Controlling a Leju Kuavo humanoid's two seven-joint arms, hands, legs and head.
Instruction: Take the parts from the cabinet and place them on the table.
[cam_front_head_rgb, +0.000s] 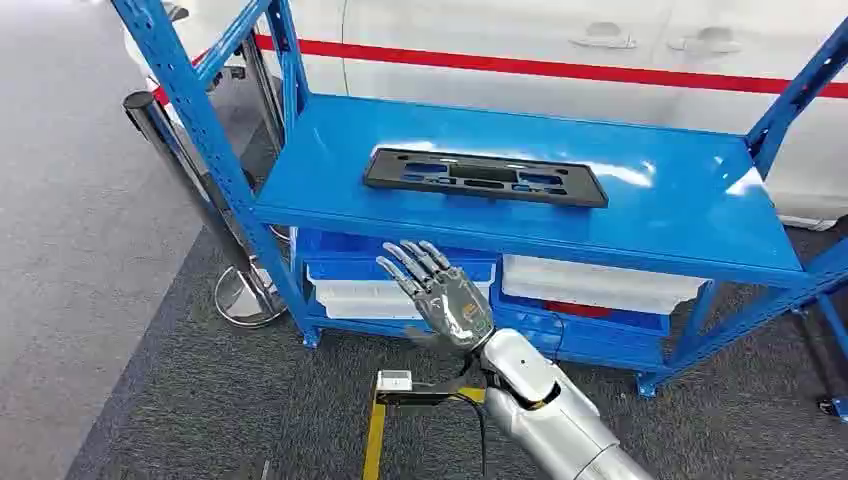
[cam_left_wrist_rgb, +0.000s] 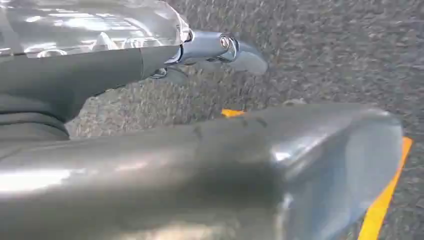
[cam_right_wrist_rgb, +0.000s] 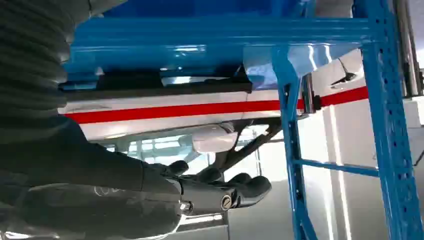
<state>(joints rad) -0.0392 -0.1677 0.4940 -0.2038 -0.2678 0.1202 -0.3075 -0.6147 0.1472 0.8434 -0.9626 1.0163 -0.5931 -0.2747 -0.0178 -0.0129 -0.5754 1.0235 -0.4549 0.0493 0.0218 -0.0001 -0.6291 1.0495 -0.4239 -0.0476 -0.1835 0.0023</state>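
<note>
A flat black plastic part (cam_front_head_rgb: 485, 178) with several slots lies on the top shelf of the blue metal rack (cam_front_head_rgb: 680, 190). My right hand (cam_front_head_rgb: 440, 295) is raised in front of the rack, just below the top shelf's front edge and slightly left of the part's middle. Its fingers are spread and it holds nothing. In the right wrist view the hand (cam_right_wrist_rgb: 200, 195) is empty, and the black part (cam_right_wrist_rgb: 155, 85) shows edge-on beyond it. My left hand (cam_left_wrist_rgb: 220, 47) hangs over the carpet with a finger stretched out and nothing in it.
White bins (cam_front_head_rgb: 600, 285) sit on the rack's lower shelf, with something red (cam_front_head_rgb: 575, 310) beneath one. A chrome post (cam_front_head_rgb: 200, 180) stands at the rack's left corner. A white car with a red stripe (cam_front_head_rgb: 560, 50) is behind. Yellow floor tape (cam_front_head_rgb: 375, 440) runs below my arm.
</note>
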